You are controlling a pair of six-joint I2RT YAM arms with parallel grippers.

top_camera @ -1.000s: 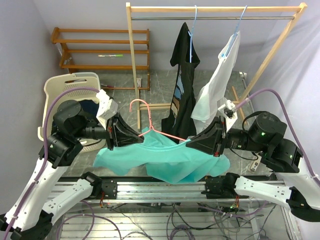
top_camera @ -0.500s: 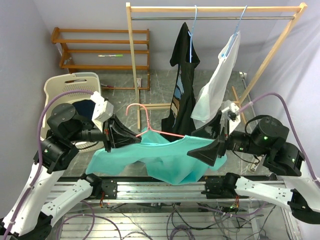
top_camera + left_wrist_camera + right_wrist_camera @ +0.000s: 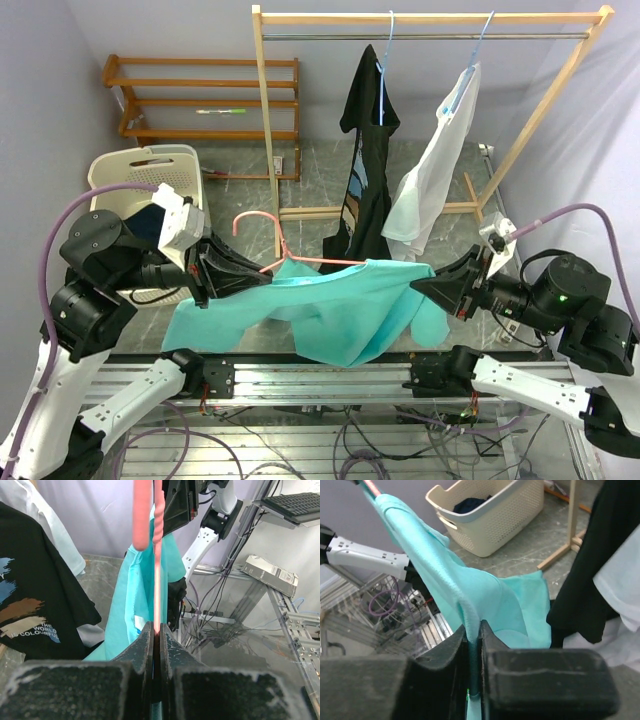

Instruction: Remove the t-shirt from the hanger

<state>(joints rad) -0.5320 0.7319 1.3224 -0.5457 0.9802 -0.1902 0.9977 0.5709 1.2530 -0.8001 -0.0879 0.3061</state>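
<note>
Teal t-shirt (image 3: 335,315) pinched in right gripper (image 3: 417,285).

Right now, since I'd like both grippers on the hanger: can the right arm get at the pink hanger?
Probably not yet. The right gripper is shut on the teal t-shirt, which stretches from it to the pink hanger in the left gripper. It would have to let go first.

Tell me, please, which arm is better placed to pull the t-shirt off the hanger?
Right: the right claw is shut on the t-shirt, while the left claw pins the hanger, so pulling away should probably slide the cloth off.
</note>
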